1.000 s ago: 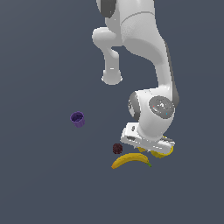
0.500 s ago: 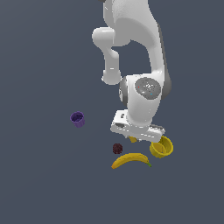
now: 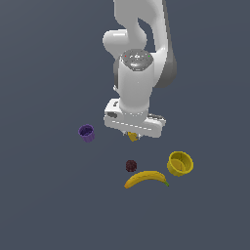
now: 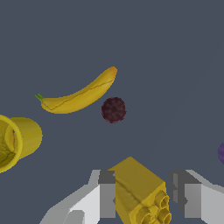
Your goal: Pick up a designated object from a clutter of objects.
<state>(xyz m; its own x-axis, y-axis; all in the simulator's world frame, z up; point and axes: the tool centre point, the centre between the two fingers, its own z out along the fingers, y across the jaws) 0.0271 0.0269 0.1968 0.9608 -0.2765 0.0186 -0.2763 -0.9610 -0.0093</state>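
My gripper (image 4: 144, 192) is shut on the tiny golden-yellow block (image 4: 140, 192), whose knobby studs show in the wrist view. In the exterior view the block (image 3: 133, 136) peeks out under the hand, lifted well above the floor. My gripper (image 3: 133, 135) hangs between the purple cup (image 3: 86, 133) and the other pieces. Below it lie the dark red berry ball (image 3: 131, 165), the banana (image 3: 145, 178) and the yellow cup (image 3: 180, 163). The wrist view also shows the banana (image 4: 78, 94), the berry ball (image 4: 113, 109) and the yellow cup (image 4: 15, 142).
The floor is a plain dark grey-blue surface (image 3: 44, 205). A sliver of the purple cup (image 4: 221, 153) shows at the wrist view's edge. The white arm (image 3: 139, 58) rises above the hand.
The arm has risen and moved toward the exterior view's left, carrying the yellow block up and away from the banana, the berry ball and the yellow cup.
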